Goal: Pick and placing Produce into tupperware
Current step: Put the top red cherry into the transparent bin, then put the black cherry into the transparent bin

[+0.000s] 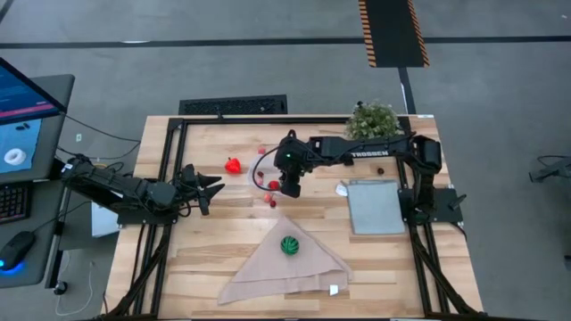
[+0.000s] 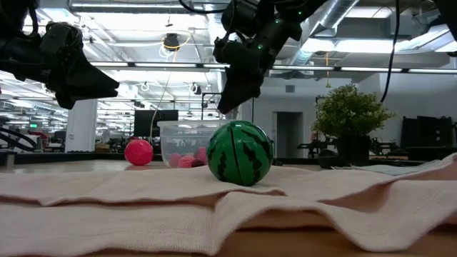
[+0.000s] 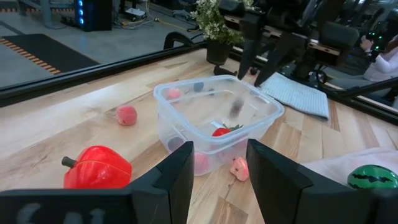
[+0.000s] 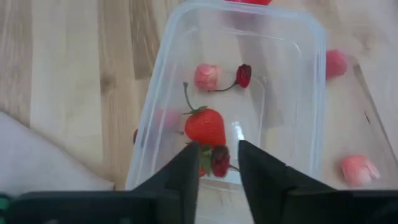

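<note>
The clear tupperware [image 4: 249,81] stands on the wooden table, mid-far. It holds a strawberry [image 4: 204,126], a pink bit [image 4: 206,76] and a dark cherry [image 4: 244,74]. My right gripper [image 4: 219,177] hangs open just above the tub's near end [image 1: 290,185]. A dark berry [image 4: 220,160] shows in the gap between its fingers, touching neither; the left wrist view shows it as a blur [image 3: 235,109] inside the tub. The red pepper [image 1: 233,165] lies left of the tub. The green striped ball [image 1: 289,244] rests on the beige cloth. My left gripper [image 1: 212,185] waits open, left of the pepper.
A pink ball [image 3: 126,114] and a pink bit [image 3: 238,168] lie on the table beside the tub. The beige cloth [image 1: 285,267] covers the near middle. A grey panel [image 1: 375,207] lies on the right, and a potted plant [image 1: 373,120] stands at the far right.
</note>
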You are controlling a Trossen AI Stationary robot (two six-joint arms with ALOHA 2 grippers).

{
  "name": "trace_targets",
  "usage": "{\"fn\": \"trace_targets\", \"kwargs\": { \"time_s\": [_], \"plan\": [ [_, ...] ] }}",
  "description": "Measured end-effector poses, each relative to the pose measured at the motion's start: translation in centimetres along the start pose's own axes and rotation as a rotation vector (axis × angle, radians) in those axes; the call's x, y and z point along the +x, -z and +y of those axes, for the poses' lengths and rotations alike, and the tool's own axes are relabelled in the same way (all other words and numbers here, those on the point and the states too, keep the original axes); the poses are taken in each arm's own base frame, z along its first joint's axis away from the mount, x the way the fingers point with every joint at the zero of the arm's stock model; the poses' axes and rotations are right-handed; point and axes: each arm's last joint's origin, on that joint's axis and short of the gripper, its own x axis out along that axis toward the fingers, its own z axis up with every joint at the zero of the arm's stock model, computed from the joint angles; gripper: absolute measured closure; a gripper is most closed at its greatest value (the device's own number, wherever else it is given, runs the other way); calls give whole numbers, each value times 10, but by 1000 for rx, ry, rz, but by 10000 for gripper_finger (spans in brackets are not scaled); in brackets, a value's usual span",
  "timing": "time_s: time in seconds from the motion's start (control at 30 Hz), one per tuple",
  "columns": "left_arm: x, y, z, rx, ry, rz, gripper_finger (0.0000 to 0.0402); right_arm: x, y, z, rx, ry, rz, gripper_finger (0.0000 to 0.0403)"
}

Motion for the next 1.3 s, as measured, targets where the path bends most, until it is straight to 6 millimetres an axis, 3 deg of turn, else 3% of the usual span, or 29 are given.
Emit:
{"fn": "trace_targets", "kwargs": {
  "time_s": [0.17,0.33,0.6,0.9,1.3],
  "plan": [
    [0,0,0,0,0,0,263,0,0,-3,-3,4,0,193],
    [0,0,0,0,0,0,263,-7,-2,-4,2,61,-16,163],
    [0,0,0,0,-1,0,263,-27,-11,-11,11,194,47,172],
    [0,0,0,2,-1,2,263,-37,12,-24,141,216,303,186],
    [0,0,0,-4,-2,3,263,-42,23,-23,131,209,425,196]
  ]
}}
